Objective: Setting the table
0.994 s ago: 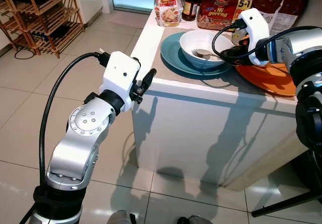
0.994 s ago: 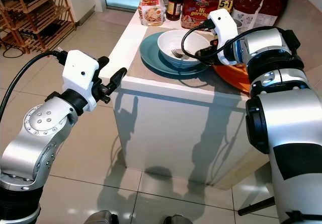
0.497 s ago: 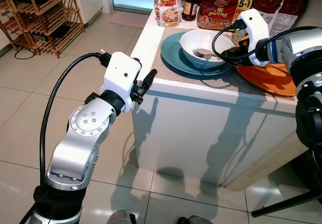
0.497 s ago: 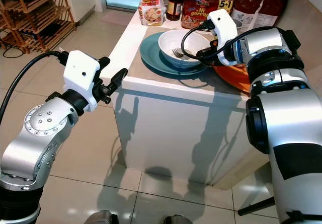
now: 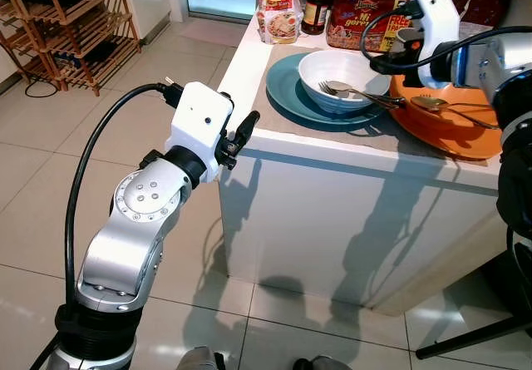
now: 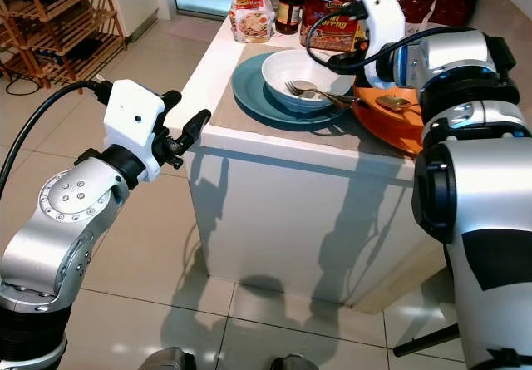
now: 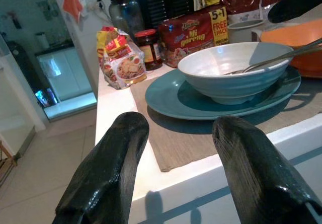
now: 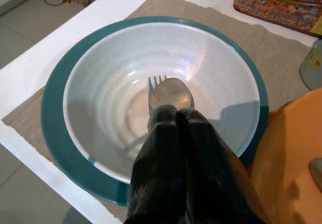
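1. Fingers of the right gripper (image 8: 173,133) were pressed together with nothing between them, poised above the white bowl (image 5: 343,77); its white wrist housing hung over the far side of the counter (image 5: 249,54)

2. Directly under those closed fingers a fork (image 8: 153,87) and a spoon (image 8: 172,93) lay with their heads in the bottom of the bowl; in the head views their handles leaned out over the bowl's rim toward the orange plate (image 5: 453,129)

3. A second spoon (image 5: 432,104) rested in the orange bowl, just beside the white one

4. The white bowl sat in the teal plate (image 5: 287,96), which lay on a beige placemat (image 7: 181,143) near the counter's front edge

5. The left gripper (image 7: 178,158) had its two fingers spread apart and empty, held off the counter's near corner and pointed at the place setting without touching anything

6. Packets of noodles (image 5: 359,21), a snack bag (image 5: 278,12) and a dark jar (image 5: 314,6) stood along the back of the counter, well clear of the plates

7. Judging by this, the cutlery step looked done for the bowl, with the right arm lifted free of it

8. The next move would likely call for parting the right fingers and reaching for the spoon in the orange bowl, or another piece, while keeping clear of the protruding handles so the white bowl was not tipped
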`<state>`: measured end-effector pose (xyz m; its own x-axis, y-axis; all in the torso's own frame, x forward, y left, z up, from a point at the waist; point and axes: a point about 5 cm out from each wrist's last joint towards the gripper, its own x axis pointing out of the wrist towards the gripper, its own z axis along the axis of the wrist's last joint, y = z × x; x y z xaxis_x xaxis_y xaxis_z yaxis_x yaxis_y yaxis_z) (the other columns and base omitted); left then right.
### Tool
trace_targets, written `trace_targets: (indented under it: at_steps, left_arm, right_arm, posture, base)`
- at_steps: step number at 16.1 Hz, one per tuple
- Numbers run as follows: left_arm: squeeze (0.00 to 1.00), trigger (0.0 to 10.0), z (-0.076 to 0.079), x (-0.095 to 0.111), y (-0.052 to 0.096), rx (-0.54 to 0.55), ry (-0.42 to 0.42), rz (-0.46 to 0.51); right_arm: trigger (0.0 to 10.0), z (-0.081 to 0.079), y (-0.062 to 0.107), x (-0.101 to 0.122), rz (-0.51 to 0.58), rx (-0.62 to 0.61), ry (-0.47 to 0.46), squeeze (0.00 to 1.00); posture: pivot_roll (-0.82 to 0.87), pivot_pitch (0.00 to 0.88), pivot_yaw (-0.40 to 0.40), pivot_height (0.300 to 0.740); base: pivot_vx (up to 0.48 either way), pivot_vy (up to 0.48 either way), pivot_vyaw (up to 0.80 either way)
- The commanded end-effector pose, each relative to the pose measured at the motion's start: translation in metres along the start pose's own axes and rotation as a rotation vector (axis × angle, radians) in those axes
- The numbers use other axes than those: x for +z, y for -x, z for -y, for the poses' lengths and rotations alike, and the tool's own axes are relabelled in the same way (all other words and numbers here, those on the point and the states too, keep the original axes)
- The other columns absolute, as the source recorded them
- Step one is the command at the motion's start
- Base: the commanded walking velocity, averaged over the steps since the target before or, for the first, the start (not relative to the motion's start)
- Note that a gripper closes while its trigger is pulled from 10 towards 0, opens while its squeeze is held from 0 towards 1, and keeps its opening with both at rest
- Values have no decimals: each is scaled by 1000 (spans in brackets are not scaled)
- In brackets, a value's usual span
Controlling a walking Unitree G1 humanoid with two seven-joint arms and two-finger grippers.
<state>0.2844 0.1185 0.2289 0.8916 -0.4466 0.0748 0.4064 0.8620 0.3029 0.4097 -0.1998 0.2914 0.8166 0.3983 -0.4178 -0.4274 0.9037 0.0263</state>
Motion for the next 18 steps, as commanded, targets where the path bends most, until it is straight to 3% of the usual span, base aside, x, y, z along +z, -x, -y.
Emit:
trace_targets:
  at_steps: [1, 2, 4, 6, 7, 9, 11, 12, 15, 16, 18]
  left_arm:
    - [0, 10000, 0, 5, -2, -8, -3, 15]
    - [0, 10000, 1, 5, -3, -7, 0, 18]
    - [0, 10000, 0, 4, -1, 23, 9, 19]
    - [0, 10000, -3, 2, 2, 102, 22, 15]
    - [0, 10000, -5, 1, 2, 132, 27, 17]
    - [0, 10000, -7, 1, 2, 156, 29, 19]
    - [0, 10000, -10, 1, 1, 166, 77, 30]
    - [0, 10000, -9, 1, -1, 164, 52, 27]
    - [0, 10000, -7, 5, -1, 178, 48, 47]
    - [0, 10000, -2, 7, 6, 168, 57, 74]
    - [0, 10000, -3, 11, 18, 165, 88, 109]
  right_arm:
    - [0, 1, 9, 16, 55, 0, 0, 0]
    - [0, 1, 10, 22, 100, 11, 17, 0]
    - [10000, -2, 17, 44, 309, 27, 35, 0]
    - [10000, -6, 36, 73, 653, 9, 93, 0]
    - [10000, -10, 47, 74, 758, 10, 78, 0]
    - [10000, -20, 55, 62, 815, 25, 86, 0]
    - [10000, -47, 69, 7, 875, 24, 99, 0]
    - [10000, -53, 71, -8, 885, -6, 74, 1000]
    - [10000, -65, 70, -28, 836, -82, 84, 1000]
    - [10000, -68, 70, -31, 814, -95, 63, 1000]
    - [10000, -68, 71, -35, 759, -124, 33, 1000]
  posture:
    - [53, 20, -52, 740]
    - [53, 20, -57, 740]
    - [55, 26, -65, 740]
    - [54, 31, -67, 740]
    - [56, 31, -67, 740]
    - [52, 35, -64, 740]
    - [39, 44, -47, 740]
    - [35, 51, -45, 740]
    - [29, 108, -28, 740]
    - [38, 135, -41, 740]
    - [42, 104, -59, 740]
  base:
    - [0, 0, 0]
    - [0, 0, 0]
    - [0, 0, 0]
    - [0, 0, 0]
    - [0, 0, 0]
    - [0, 0, 0]
    - [0, 0, 0]
    - [0, 0, 0]
    - [0, 0, 0]
    - [0, 0, 0]
    - [0, 0, 0]
